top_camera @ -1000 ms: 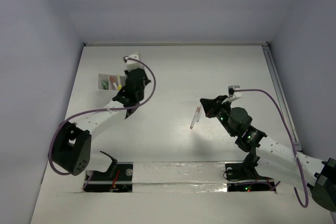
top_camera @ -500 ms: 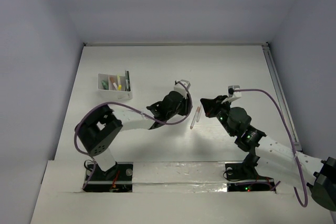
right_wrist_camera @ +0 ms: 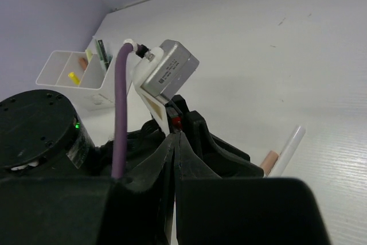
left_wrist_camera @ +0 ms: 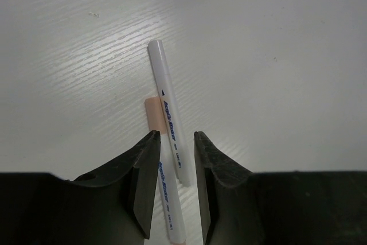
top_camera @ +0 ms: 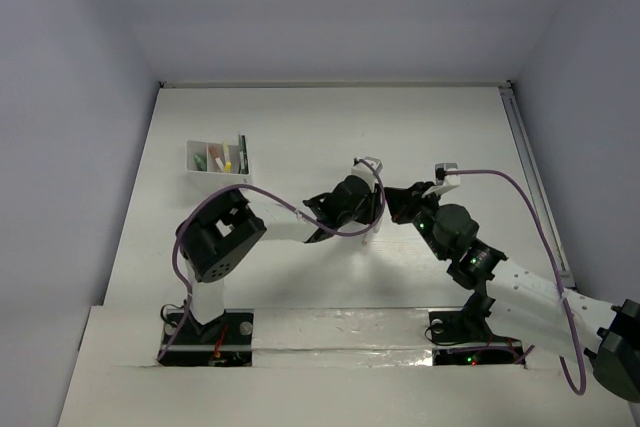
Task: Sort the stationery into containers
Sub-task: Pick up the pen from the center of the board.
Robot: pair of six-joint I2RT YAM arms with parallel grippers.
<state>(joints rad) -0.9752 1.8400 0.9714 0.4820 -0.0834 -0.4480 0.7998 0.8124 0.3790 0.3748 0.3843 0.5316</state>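
Two thin white markers (left_wrist_camera: 166, 98) lie side by side mid-table, one with a peach cap (left_wrist_camera: 152, 113). My left gripper (left_wrist_camera: 172, 142) is open and low over them, one finger on each side, and the nearer marker runs between the jaws. In the top view the left gripper (top_camera: 371, 219) covers most of the markers. My right gripper (top_camera: 392, 197) is shut and empty, just right of the left wrist. In the right wrist view its fingers (right_wrist_camera: 175, 142) are pressed together and the markers (right_wrist_camera: 289, 146) show beyond them. The white compartment tray (top_camera: 226, 180) holds several markers at the far left.
The left arm's wrist camera box (right_wrist_camera: 169, 72) and purple cable (right_wrist_camera: 121, 113) sit directly before the right gripper. The tray also shows in the right wrist view (right_wrist_camera: 54, 60). Side and back walls enclose the table.
My left arm has swung from the tray at the far left across to the markers in the middle and now straddles them. The right arm has not moved.
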